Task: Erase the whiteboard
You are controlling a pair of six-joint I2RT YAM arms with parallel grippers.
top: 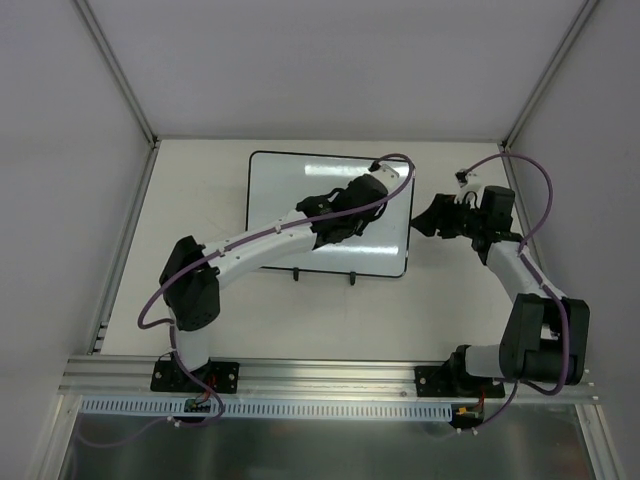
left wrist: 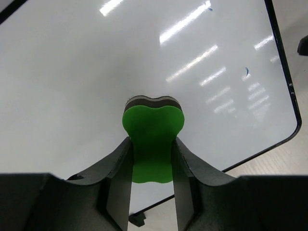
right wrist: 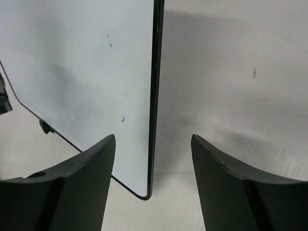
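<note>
The whiteboard (top: 280, 205) stands at a slant on the table, white with a thin black rim and two small black feet on its near edge. My left gripper (top: 345, 218) hovers over the board's right half, shut on a green eraser block (left wrist: 153, 118) with a dark felt layer facing the whiteboard (left wrist: 86, 67). A few tiny blue marks (left wrist: 246, 72) remain near the board's right rim. My right gripper (top: 428, 222) is at the board's right edge. In its wrist view the right gripper (right wrist: 153, 137) is open, its fingers straddling the rim of the whiteboard (right wrist: 82, 67) without touching it.
Pale walls enclose the beige table (top: 245, 313) on the left, back and right. A metal rail (top: 330, 375) with both arm bases runs along the near edge. Purple cables loop over each arm.
</note>
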